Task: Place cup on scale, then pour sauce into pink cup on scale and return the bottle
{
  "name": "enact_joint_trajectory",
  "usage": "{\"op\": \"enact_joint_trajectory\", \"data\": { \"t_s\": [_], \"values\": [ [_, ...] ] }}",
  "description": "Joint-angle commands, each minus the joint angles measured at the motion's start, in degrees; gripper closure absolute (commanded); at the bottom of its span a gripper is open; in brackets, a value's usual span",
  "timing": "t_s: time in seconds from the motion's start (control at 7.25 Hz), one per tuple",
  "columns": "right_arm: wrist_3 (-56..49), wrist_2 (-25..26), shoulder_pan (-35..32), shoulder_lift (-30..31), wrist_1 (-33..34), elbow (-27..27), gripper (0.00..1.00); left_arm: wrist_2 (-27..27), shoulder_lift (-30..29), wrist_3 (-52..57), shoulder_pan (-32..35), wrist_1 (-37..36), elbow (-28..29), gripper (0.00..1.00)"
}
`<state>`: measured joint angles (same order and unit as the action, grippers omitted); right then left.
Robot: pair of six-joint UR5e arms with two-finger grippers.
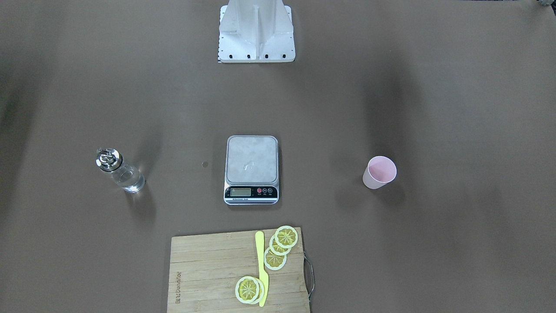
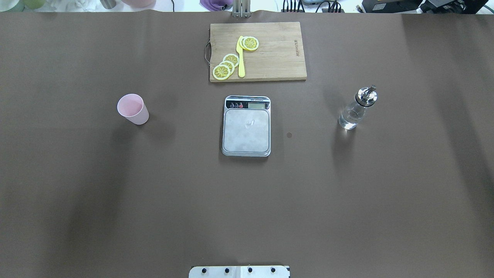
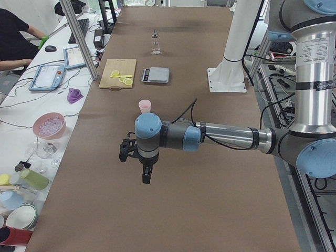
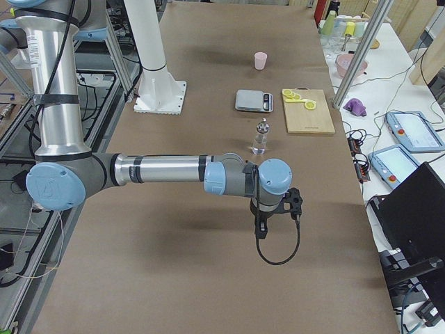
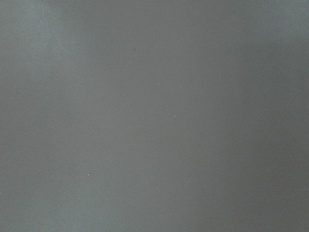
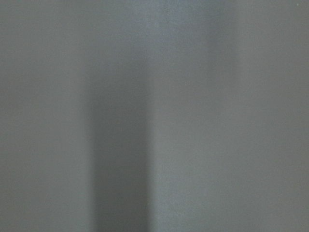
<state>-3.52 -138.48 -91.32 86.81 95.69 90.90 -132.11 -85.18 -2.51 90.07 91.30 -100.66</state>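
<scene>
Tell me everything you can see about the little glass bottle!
The bottle is small, made of clear glass, with a shiny silver pouring spout on top. Clear liquid shows inside. It stands upright on the brown table, on the robot's right side, well apart from the scale. Only the table touches it.

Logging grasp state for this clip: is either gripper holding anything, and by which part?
Nothing: cup and bottle stand free on the table, apart from the left gripper and right gripper.
</scene>
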Motion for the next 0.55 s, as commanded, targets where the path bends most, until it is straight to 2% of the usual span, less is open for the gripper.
{"op": "enact_joint_trajectory", "data": {
  "t_s": [0.0,0.28,0.41],
  "values": [
    [-0.1,0.7,0.2,-0.3,-0.1,0.7,0.0,-0.2,-1.0,-0.2,-0.2,0.0,0.0,0.01],
    [-0.1,0.5,0.9,-0.8,0.0,0.8,0.0,-0.2,-3.0,-1.6,-0.3,-0.5,-1.0,0.01],
    [-0.1,0.5,1.1,-0.9,0.1,0.8,0.0,-0.2,-5.5,-6.8,-1.7,-0.8,-1.7,0.01]
  ]
}}
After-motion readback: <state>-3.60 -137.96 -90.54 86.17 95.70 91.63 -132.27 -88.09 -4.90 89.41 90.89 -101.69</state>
